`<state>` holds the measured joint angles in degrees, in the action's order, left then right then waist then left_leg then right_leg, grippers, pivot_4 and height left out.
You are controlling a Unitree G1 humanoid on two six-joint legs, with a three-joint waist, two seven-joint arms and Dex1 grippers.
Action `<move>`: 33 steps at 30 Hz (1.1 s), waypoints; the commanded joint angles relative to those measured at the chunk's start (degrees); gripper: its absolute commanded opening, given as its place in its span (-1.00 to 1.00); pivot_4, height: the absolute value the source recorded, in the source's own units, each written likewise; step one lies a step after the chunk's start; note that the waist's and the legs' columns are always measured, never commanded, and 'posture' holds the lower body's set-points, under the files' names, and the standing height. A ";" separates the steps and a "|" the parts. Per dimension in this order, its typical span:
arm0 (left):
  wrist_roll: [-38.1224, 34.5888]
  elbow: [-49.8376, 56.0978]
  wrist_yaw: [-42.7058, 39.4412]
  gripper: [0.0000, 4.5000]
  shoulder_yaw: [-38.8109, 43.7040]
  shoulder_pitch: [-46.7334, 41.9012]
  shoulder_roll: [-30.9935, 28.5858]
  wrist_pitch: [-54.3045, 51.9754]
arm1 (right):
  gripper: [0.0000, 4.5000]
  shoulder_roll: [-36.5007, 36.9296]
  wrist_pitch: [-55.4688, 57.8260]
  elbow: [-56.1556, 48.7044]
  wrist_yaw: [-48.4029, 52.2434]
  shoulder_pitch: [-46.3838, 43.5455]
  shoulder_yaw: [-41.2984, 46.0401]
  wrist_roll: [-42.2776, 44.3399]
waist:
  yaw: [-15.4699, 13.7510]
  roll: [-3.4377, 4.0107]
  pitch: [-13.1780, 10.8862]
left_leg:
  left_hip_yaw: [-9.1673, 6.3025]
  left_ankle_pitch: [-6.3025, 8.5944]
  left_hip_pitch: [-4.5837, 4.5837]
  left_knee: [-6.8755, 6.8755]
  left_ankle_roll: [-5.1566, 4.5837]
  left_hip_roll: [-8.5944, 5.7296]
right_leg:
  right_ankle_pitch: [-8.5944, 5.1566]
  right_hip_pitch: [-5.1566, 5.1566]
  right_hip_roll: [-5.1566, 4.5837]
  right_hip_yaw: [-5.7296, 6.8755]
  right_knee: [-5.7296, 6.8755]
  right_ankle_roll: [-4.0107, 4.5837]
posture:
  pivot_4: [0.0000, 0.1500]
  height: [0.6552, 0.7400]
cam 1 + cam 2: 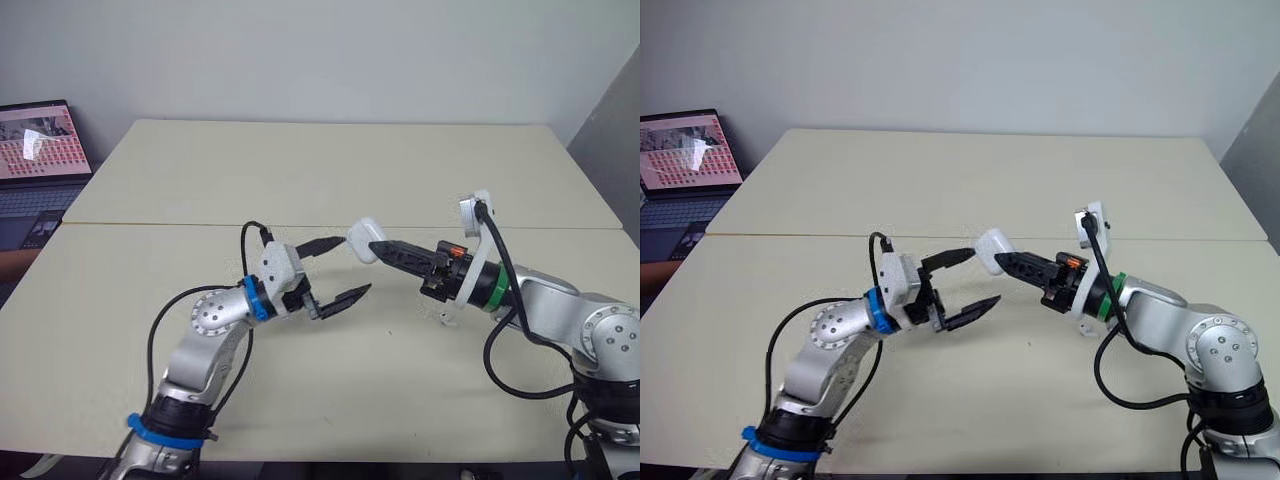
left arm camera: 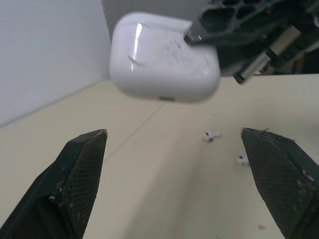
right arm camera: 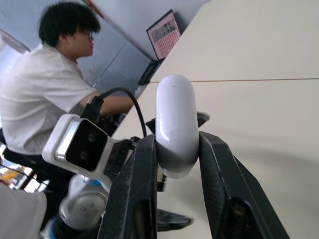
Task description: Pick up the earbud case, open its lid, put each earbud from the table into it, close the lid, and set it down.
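Beige table (image 1: pixel 300 170), two small white earbuds (image 2: pixel 212 136) on it

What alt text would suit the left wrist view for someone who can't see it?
A glossy white rounded plastic earbud case hangs in the air, pinched by the black-fingered right gripper, just ahead of the left gripper, whose two black fingers are spread open. Beyond them, two small white earbuds lie apart on the beige table.

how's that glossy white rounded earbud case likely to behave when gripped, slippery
Probably slippery: the glossy white rounded earbud case shows shiny highlights and curved sides, pinched only by the right gripper near one end. It looks rigid, likely hard plastic. Seemingly light, since that narrow pinch holds it aloft.
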<state>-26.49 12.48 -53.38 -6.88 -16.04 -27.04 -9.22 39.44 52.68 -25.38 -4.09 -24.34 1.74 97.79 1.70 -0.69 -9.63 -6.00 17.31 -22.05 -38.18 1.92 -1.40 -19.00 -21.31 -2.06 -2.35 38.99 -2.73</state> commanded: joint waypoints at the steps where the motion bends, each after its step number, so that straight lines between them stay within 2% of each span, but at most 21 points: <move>1: -8.94 3.44 -4.04 1.00 2.72 -0.96 -3.98 -10.52 | -0.65 4.63 2.95 -1.04 11.95 -0.29 1.17 -6.09 | 0.01 0.01 0.00 | 0.00 0.00 0.01 0.00 -0.01 0.00 | 0.00 0.00 0.00 0.00 0.00 0.00 | 1.00 1.00; 7: -18.09 3.74 -6.89 1.00 3.97 -2.85 -10.53 -27.40 | -0.65 11.25 4.53 -2.69 29.62 -0.24 -3.03 -20.22 | 0.01 0.00 0.00 | -0.02 0.00 0.02 0.00 -0.03 0.01 | 0.00 0.00 0.04 0.05 0.00 0.00 | 1.00 1.00; 12: -25.72 3.62 -7.96 1.00 5.44 -3.79 -10.49 -35.71 | -0.65 11.99 2.18 -4.65 38.67 -1.11 -6.77 -30.86 | -0.01 0.00 -0.01 | -0.03 0.00 0.01 0.00 -0.03 0.01 | 0.00 -0.02 0.02 0.04 -0.02 0.00 | 1.00 1.00; 20: -24.19 3.40 -9.80 1.00 2.29 -5.62 -9.24 -36.95 | -0.65 11.14 -0.81 -6.46 47.94 -2.64 -10.32 -41.36 | -0.04 0.00 -0.01 | -0.05 -0.02 0.01 -0.01 0.00 0.01 | 0.00 -0.01 0.00 0.03 -0.01 0.00 | 1.00 1.00; 33: -18.99 1.04 -14.56 1.00 -2.56 -9.10 -8.05 -35.14 | -0.65 8.88 0.97 -7.24 51.22 -3.29 -9.51 -43.85 | -0.04 0.00 -0.01 | -0.05 -0.03 0.01 -0.02 0.03 0.00 | 0.00 -0.02 -0.01 0.03 -0.01 0.00 | 1.00 1.00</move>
<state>-45.88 12.98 -67.05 -9.29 -24.21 -35.43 -45.50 48.54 53.73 -30.75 46.26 -26.36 -9.01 53.75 1.66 -0.69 -9.64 -6.05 17.27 -22.04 -38.20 1.95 -1.40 -19.00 -21.33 -2.06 -2.33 38.98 -2.73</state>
